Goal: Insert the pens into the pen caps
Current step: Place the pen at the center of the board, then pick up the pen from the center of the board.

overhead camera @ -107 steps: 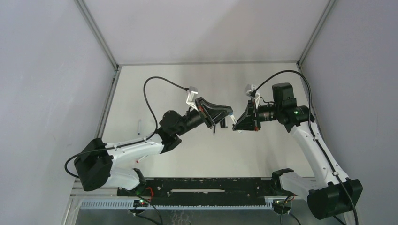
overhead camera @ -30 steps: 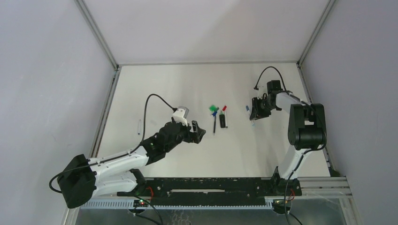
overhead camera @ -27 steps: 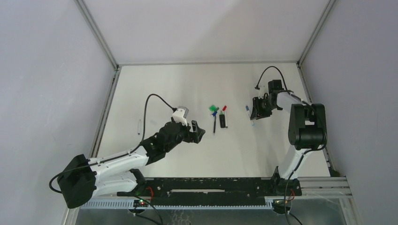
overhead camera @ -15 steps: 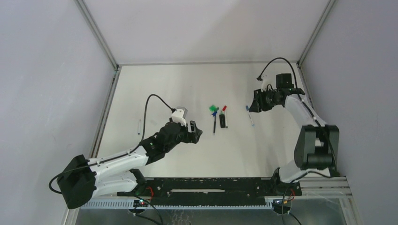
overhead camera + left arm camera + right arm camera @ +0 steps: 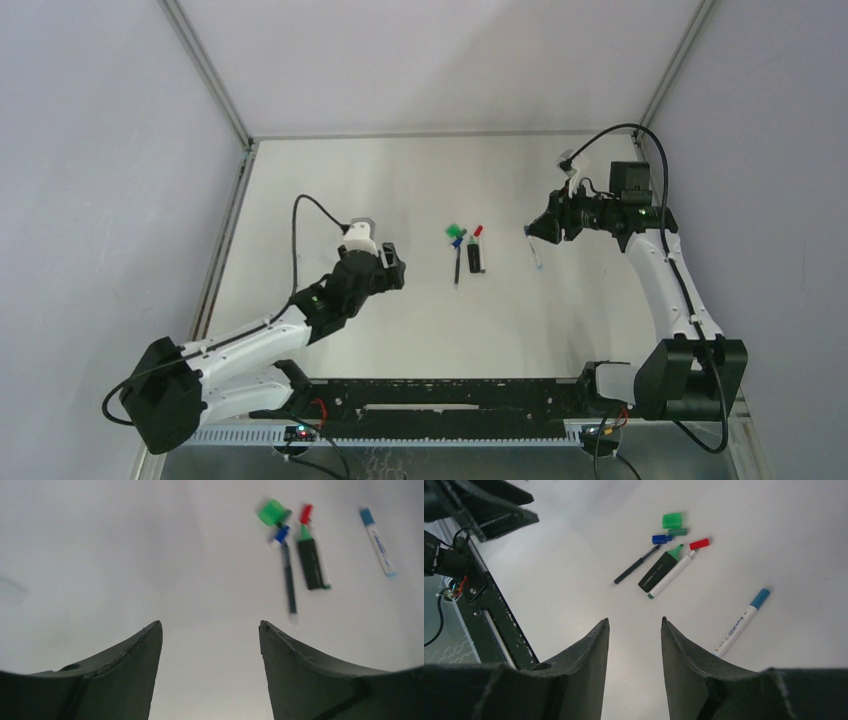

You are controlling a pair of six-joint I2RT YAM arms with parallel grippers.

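Both arms are empty-handed: the left gripper [image 5: 210, 625] hangs with jaws spread wide, the right gripper [image 5: 634, 620] with a narrower gap holding nothing. On the white table [image 5: 400, 190], a thick black-barrelled highlighter [image 5: 657, 572], a slim dark pen [image 5: 634, 567] and a white green-ended marker [image 5: 672, 576] lie bunched close, a green plastic cap [image 5: 672, 520] and small blue and red caps just beside their tips; a white blue-ended marker [image 5: 740, 624] lies apart. Reaching into that bunch risks nudging neighbours or scattering the light caps.
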